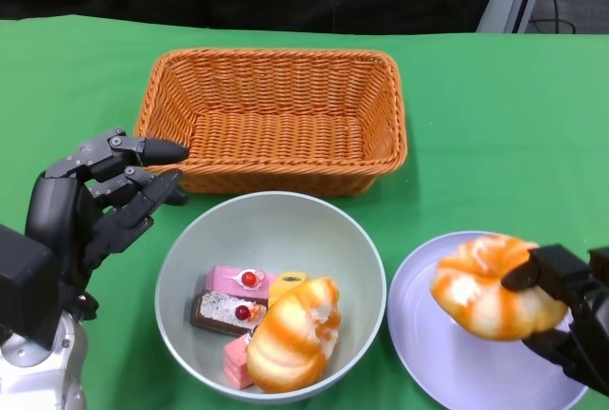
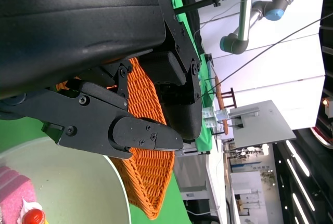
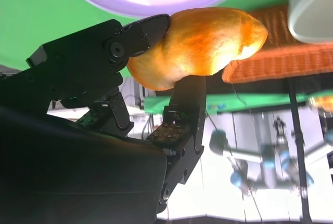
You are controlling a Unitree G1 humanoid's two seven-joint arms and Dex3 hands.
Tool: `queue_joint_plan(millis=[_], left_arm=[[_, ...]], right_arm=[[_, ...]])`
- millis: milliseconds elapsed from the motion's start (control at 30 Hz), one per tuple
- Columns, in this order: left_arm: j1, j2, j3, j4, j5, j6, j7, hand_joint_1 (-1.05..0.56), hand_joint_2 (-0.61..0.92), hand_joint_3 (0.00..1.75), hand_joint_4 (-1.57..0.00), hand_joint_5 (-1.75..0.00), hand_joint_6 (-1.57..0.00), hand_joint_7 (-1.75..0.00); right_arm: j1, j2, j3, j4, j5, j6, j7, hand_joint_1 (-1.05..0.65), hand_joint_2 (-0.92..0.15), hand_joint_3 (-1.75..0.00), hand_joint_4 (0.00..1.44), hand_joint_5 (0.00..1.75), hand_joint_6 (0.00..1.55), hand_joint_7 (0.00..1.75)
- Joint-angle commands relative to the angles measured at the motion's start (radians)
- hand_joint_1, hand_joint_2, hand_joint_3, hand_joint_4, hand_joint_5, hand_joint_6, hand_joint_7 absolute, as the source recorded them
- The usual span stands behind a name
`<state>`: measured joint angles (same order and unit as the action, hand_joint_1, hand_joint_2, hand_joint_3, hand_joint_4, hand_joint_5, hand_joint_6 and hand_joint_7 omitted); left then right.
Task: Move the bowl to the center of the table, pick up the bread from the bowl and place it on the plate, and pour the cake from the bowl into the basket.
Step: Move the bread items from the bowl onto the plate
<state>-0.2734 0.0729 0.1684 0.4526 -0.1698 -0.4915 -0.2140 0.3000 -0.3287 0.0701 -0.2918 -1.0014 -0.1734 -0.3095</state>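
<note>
Right robot hand (image 1: 561,320): we see its black fingers pinching a glazed orange-and-white bread roll (image 1: 495,298), held above the round lilac plate (image 1: 428,353); whether the roll touches the plate we cannot tell.
Roll's long axis: it runs roughly across our view, with the plate directly under it, so we judge the coming move to be a short lowering and release.
Bowl: the pale grey-green round bowl (image 1: 195,248) sits at the middle of the green desk (image 1: 495,115), just left of the plate; inside lie a second orange bread roll (image 1: 290,334) and small pink, chocolate and yellow cake slices (image 1: 233,301).
Left robot hand (image 1: 100,201): nearly closed and holding nothing, it hovers just beside the bowl's left rim, and is the nearer hand for the bowl.
Basket: the rectangular woven orange wicker basket (image 1: 276,115) stands just behind the bowl.
</note>
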Motion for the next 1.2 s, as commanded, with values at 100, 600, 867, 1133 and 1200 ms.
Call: queue_joint_plan(millis=[100,600,867,1133,1200], left_arm=[[-0.005,0.018,0.011,0.001,-0.008,-0.007,-0.003,-0.37,0.92,0.18,-0.75,-1.21,-0.88,-0.67],[-0.002,0.016,0.004,-0.002,0.013,-0.018,0.016,-0.38,0.92,0.18,-0.77,-1.22,-0.9,-0.68],[0.003,0.015,0.004,-0.019,0.012,0.004,0.017,-0.37,0.92,0.19,-0.76,-1.22,-0.89,-0.69],[0.001,0.015,0.004,-0.015,0.009,0.003,0.015,-0.38,0.92,0.18,-0.76,-1.22,-0.89,-0.69],[0.001,0.013,0.004,-0.016,0.011,0.003,0.018,-0.38,0.92,0.18,-0.76,-1.22,-0.89,-0.69]], right_arm=[[-0.026,-0.021,0.028,0.068,-0.01,0.009,-0.026,-0.25,-0.92,-0.01,0.73,1.61,0.94,0.68],[-0.106,-0.008,0.099,0.158,-0.03,0.053,-0.075,-0.27,-0.92,-0.02,0.73,1.61,1.09,0.36],[-0.125,-0.01,0.129,0.166,-0.016,0.074,-0.063,-0.26,-0.9,0.0,0.73,1.62,1.09,0.38],[-0.136,-0.021,0.149,0.188,-0.027,0.08,-0.081,-0.27,-0.92,0.0,0.75,1.58,1.08,0.36],[-0.134,-0.028,0.158,0.195,-0.035,0.089,-0.06,-0.28,-0.92,0.0,0.76,1.53,1.09,0.33]])
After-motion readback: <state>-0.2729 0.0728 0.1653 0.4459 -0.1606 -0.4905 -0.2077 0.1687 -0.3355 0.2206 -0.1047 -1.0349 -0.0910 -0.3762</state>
